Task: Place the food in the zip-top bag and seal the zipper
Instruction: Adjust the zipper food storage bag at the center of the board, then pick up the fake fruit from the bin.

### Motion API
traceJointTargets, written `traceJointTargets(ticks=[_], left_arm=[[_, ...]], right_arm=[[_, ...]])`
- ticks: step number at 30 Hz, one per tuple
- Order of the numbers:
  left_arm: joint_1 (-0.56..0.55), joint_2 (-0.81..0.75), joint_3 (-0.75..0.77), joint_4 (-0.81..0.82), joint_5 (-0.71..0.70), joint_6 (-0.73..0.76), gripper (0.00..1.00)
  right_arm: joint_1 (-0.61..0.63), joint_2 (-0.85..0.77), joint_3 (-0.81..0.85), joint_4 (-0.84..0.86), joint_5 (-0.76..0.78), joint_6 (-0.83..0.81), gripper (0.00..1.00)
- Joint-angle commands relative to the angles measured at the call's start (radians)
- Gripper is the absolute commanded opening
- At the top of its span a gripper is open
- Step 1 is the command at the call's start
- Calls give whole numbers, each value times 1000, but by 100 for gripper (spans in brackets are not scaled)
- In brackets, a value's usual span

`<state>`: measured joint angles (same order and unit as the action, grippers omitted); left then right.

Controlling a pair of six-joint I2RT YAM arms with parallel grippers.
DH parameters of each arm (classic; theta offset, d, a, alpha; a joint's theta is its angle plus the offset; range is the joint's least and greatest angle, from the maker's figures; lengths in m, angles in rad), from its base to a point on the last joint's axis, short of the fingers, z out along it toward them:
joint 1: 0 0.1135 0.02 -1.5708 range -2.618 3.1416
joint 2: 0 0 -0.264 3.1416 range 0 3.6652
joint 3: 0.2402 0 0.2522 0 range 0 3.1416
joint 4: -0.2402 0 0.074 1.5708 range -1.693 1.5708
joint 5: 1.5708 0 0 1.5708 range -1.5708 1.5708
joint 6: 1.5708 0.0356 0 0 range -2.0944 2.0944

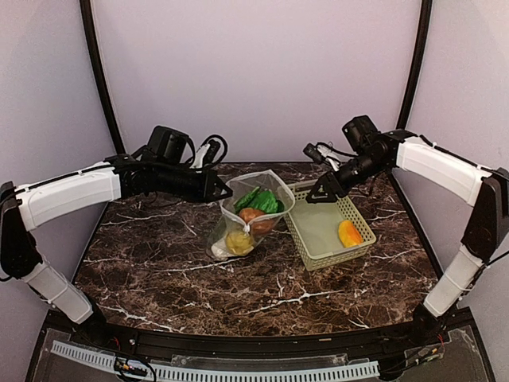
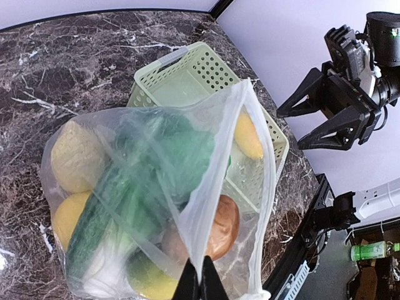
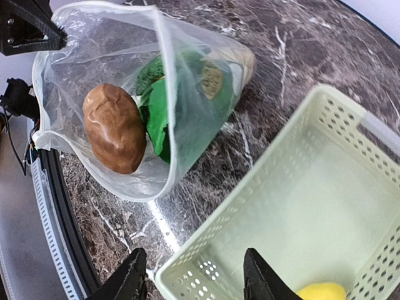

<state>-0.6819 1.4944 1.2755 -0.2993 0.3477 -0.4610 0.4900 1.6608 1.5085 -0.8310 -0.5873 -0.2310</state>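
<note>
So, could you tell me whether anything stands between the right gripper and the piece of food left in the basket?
Nothing visible does. The right gripper hangs open over the far end of the basket. The yellow-orange piece lies alone and uncovered on the basket floor, toward the near end. Only the basket's low wall surrounds it.
</note>
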Motion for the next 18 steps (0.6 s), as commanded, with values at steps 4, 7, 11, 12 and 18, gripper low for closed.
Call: traceJointTargets(ticks=[4, 7, 11, 12, 18], left_arm=[[-1, 14, -57, 94, 49, -41, 1], [-2, 26, -51, 100, 55, -38, 1], [-1, 31, -50, 106, 56, -40, 1], [-2, 32, -50, 108, 55, -40, 1], [-1, 52, -47, 118, 58, -48, 1]], right_arm=[[-63, -105, -168, 17, 104, -63, 54], [-78, -113, -220, 2, 179, -97, 54], [-116, -124, -256, -17, 198, -126, 53], [-121, -134, -264, -20, 185, -139, 53], [-128, -162, -300, -37, 209, -166, 51]])
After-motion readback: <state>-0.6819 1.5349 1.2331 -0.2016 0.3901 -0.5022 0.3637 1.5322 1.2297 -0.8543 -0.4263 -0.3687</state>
